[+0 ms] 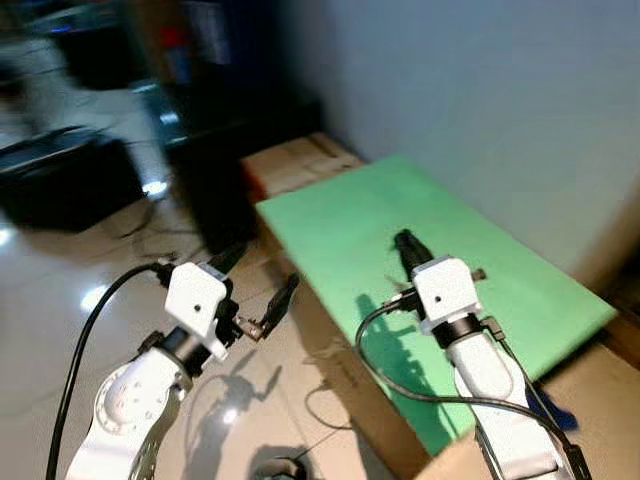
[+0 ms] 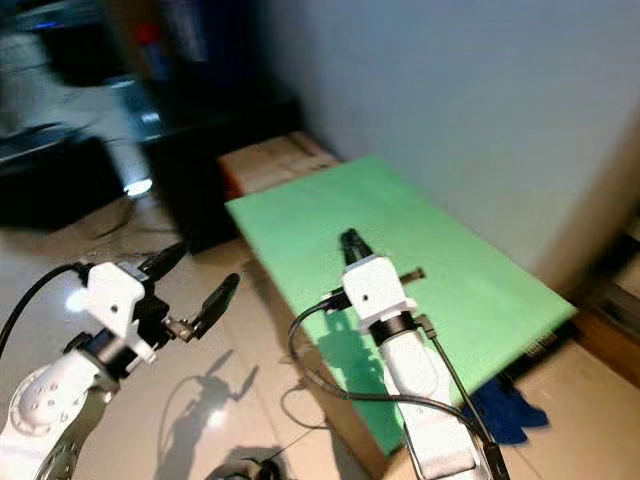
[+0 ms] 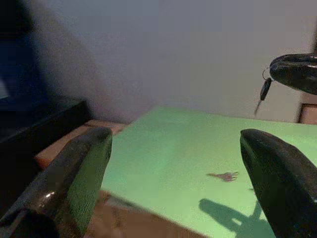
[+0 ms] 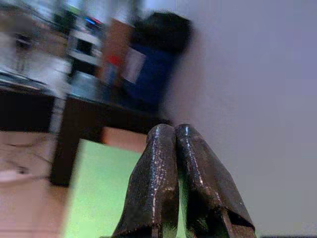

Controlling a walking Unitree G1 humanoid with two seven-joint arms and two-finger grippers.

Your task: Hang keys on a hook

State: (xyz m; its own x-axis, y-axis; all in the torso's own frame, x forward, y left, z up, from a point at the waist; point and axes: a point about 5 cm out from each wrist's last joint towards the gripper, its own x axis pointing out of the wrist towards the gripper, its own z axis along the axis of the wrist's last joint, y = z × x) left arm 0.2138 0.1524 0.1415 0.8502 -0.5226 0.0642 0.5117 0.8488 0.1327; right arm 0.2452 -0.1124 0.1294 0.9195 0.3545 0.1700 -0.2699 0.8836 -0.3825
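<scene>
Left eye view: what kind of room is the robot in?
Probably a room in a home. There is a shiny tiled floor, a plain wall, dark furniture and a low green board resting on cardboard boxes.

A green board (image 1: 440, 260) is laid on cardboard boxes (image 1: 300, 160) beside a pale wall (image 1: 480, 90); blue cloth (image 2: 505, 410) is seen below.
</scene>
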